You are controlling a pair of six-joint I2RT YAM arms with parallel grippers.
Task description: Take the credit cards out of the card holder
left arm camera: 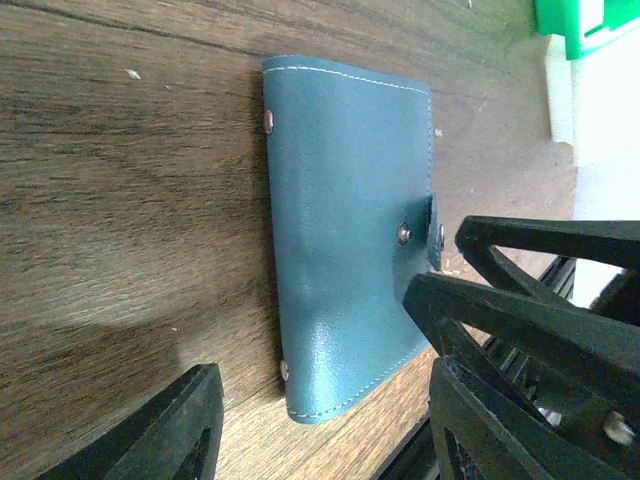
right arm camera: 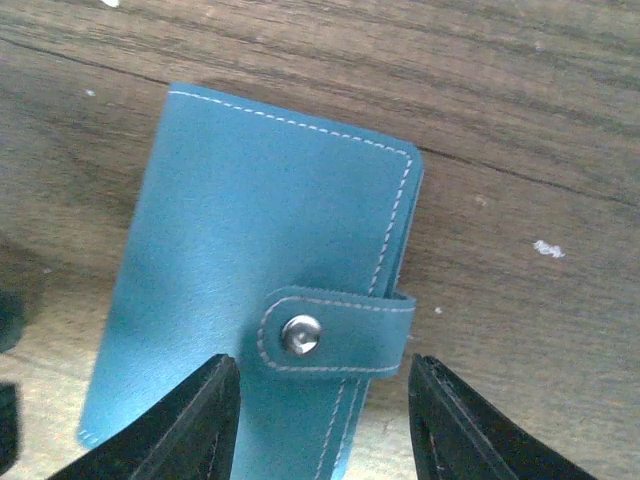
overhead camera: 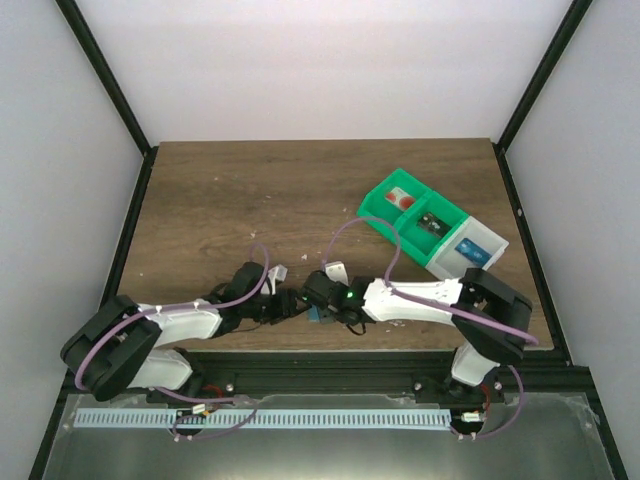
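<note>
We see left hand (left arm camera: 320, 400) and right hand (right arm camera: 325, 400) both open, straddling unsnapped teal leather card holder (right arm camera: 260, 230) on wooden surface (right arm camera: 520, 150).

I log the card holder (right arm camera: 250, 240) as teal-blue with pale stitching, folded shut, snap strap unfastened, lying flat on the wooden table (right arm camera: 500, 100).

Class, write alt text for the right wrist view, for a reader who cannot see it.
A closed light-blue card holder lies flat on a wooden table, its strap with a metal snap undone and raised. The right gripper is open over its lower edge, with the two black fingers at the bottom of the picture, one on each side of the strap.
</note>
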